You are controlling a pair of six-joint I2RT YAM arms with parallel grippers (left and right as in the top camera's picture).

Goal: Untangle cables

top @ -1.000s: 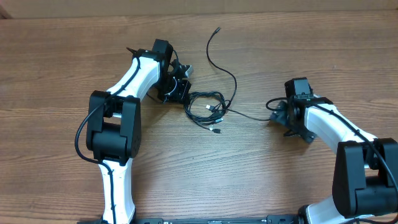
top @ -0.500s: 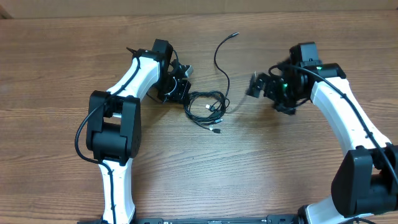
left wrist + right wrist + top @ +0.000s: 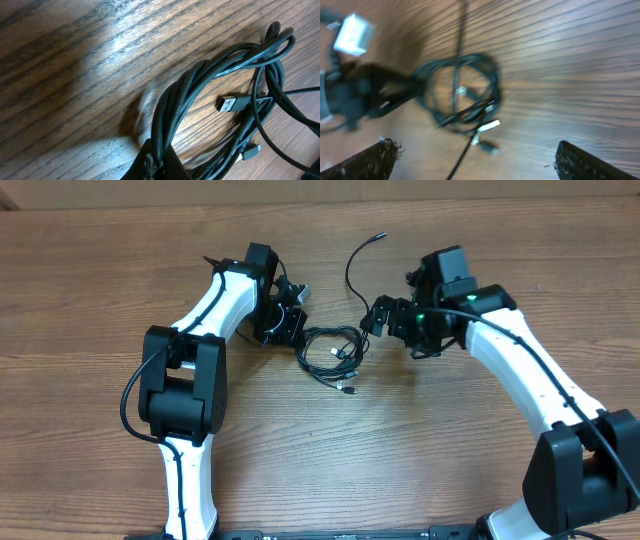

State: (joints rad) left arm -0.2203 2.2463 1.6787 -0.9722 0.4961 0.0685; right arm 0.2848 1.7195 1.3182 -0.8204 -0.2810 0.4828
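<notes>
**A:** Since a second ago our right arm point(image 3: 520, 370) has swung in from the right edge toward the middle of the bench point(image 3: 100, 260). The tip of the loose strand point(image 3: 352, 272) has shifted toward the right edge.

**B:** From overhead, the cables point(image 3: 335, 350) lie mid-bench, slightly toward the far edge. Our left jaws are clamped on their left end, and our right jaws hover spread apart just beside their right end.

**A:** Our left wrist view shows several strands pinched together, with a USB plug point(image 3: 229, 103) lying inside the loops.

**B:** So if we pull one strand, the loops could cinch tighter, or the whole bundle could drag.

**A:** Our right wrist view is blurred. The fingertips point(image 3: 580, 162) stand wide above the cables, so we might close on two strands at once.
</notes>
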